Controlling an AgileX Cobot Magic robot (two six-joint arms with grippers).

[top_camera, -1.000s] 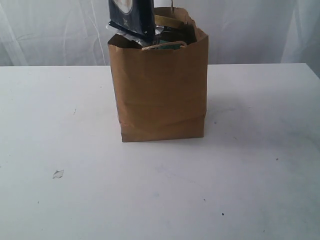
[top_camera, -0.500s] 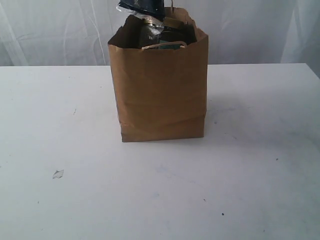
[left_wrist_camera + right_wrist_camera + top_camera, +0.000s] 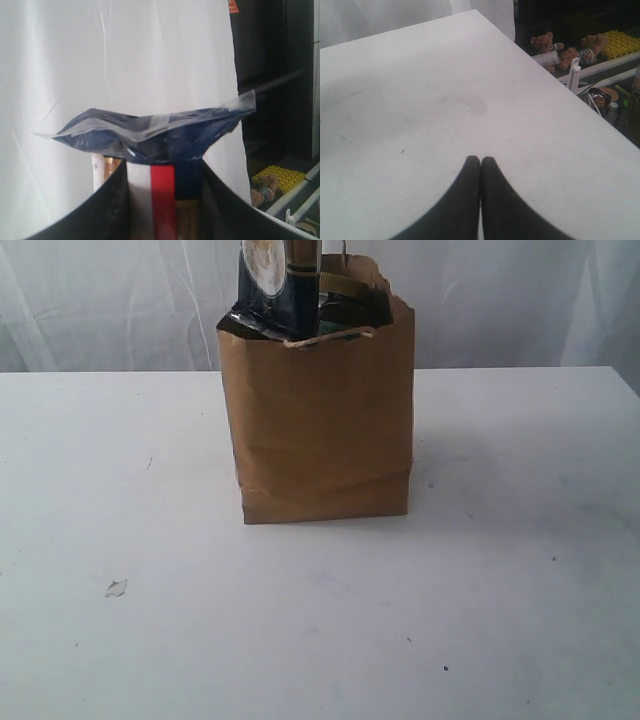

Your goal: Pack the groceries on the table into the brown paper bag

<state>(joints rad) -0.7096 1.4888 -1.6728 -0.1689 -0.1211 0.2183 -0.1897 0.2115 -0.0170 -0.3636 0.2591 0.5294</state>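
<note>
The mouth of the brown paper bag (image 3: 320,430) is crowded; the navy spaghetti packet (image 3: 280,280) stands upright in its left part, rising well above the rim, with the fingers of the left gripper (image 3: 165,200) pressed against its two sides; dark contents (image 3: 355,305) fill the right part up to the rim; a twisted handle (image 3: 330,333) lies across the front rim; only a narrow gap shows between the packet and the contents. Around the bag the table (image 3: 520,540) lies open to the left, to the right and in front; a small scrap (image 3: 116,588) sits well apart to the bag's front left. Behind the bag hangs a white curtain (image 3: 500,300).
</note>
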